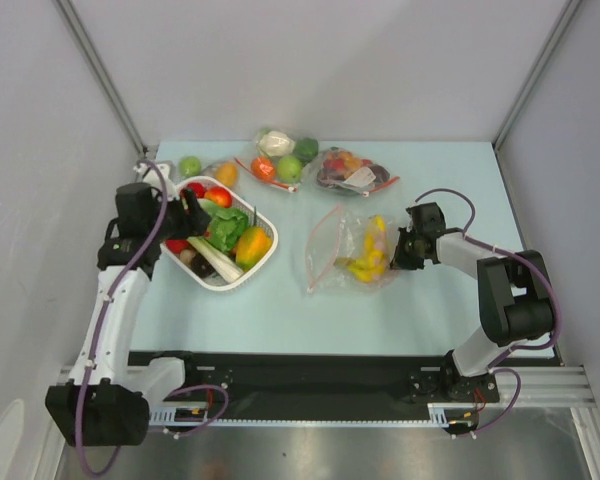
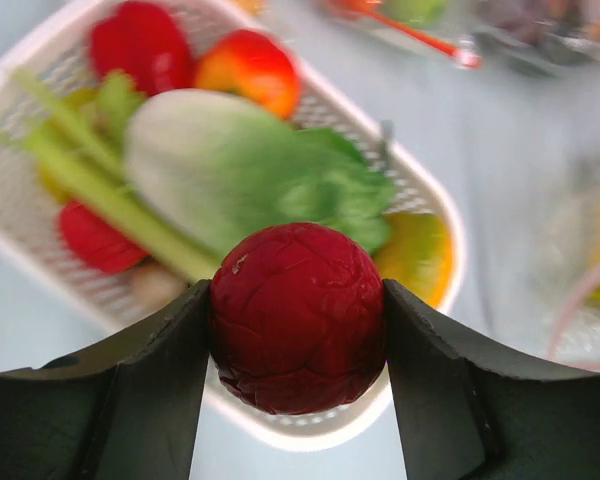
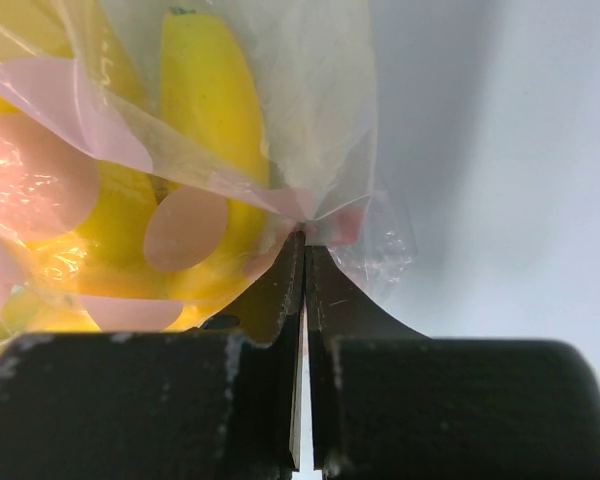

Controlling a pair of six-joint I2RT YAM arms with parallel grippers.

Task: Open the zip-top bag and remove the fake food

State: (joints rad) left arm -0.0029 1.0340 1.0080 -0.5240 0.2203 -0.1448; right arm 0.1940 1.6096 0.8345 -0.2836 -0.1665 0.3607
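A small part of the white basket (image 2: pixel 435 190) hides behind the left gripper's (image 2: pixel 297 322) red piece (image 2: pixel 297 300).

We see our right gripper (image 3: pixel 305 255) pinched tight on a crinkled fold of the clear zip-top bag (image 3: pixel 325 110), the yellow banana bunch (image 3: pixel 208 100) inside, just beyond its fingertips.
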